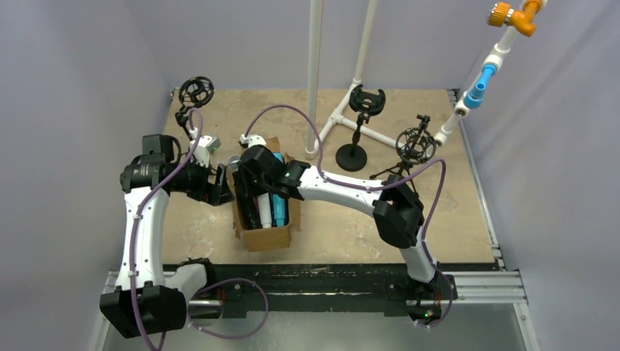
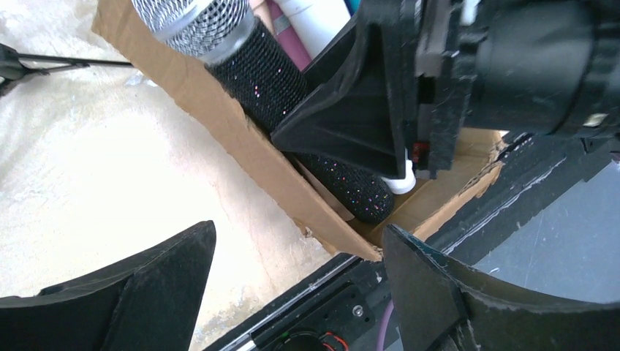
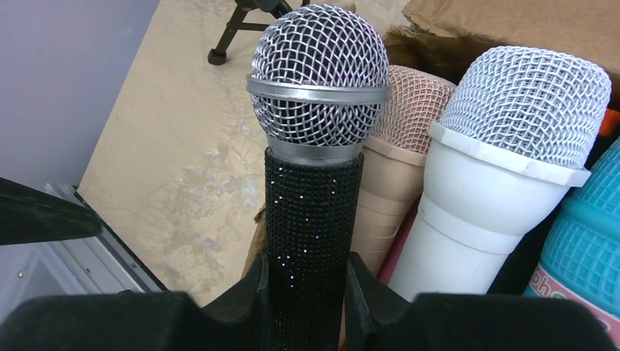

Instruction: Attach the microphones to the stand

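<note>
Right gripper point(image 3: 307, 284) pinches the glitter mic point(image 3: 316, 124) in the box point(image 2: 241, 142). Left gripper point(image 2: 298, 252), jaws spread, seemingly just outside it.

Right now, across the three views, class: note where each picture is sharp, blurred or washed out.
Top external: evenly lit, sharp, soft shadows. Left wrist: the table is overexposed; the left gripper's fingers are dark and soft. Right wrist: the black glitter microphone is crisp; the right gripper's fingers blur.
</note>
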`<state>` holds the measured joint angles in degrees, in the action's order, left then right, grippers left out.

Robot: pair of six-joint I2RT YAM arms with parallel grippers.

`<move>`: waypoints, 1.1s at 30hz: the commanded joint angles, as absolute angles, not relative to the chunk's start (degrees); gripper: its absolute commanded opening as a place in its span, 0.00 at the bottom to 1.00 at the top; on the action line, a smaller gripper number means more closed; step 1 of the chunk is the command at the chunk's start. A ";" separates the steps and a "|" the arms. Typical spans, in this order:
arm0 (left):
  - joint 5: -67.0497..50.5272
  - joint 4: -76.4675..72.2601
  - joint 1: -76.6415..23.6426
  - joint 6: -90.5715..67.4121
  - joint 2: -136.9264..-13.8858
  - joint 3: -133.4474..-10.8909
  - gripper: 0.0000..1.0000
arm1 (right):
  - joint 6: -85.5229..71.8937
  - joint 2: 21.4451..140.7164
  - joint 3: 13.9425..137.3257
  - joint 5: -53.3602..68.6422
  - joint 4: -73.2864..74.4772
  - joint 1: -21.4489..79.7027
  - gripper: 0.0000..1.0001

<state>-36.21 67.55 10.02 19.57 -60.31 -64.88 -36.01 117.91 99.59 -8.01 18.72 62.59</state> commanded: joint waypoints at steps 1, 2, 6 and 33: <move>-36.32 65.68 10.28 21.96 -60.78 -62.27 0.82 | -35.72 114.08 103.45 -8.01 18.15 62.21 0.15; -36.19 65.11 10.10 21.93 -61.27 -61.67 0.81 | -35.77 112.54 103.37 -7.96 17.97 61.97 0.12; -34.41 62.61 7.08 20.27 -63.33 -60.65 0.80 | -36.72 105.44 100.44 -6.57 18.20 59.78 0.05; -19.23 48.73 -2.37 14.26 -64.70 -56.88 0.00 | -46.46 84.58 55.24 -1.09 6.72 49.66 0.00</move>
<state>-22.09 51.31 -2.42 14.26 -70.63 -56.12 -43.72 81.97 55.24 -2.92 14.06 49.84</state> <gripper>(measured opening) 0.031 0.399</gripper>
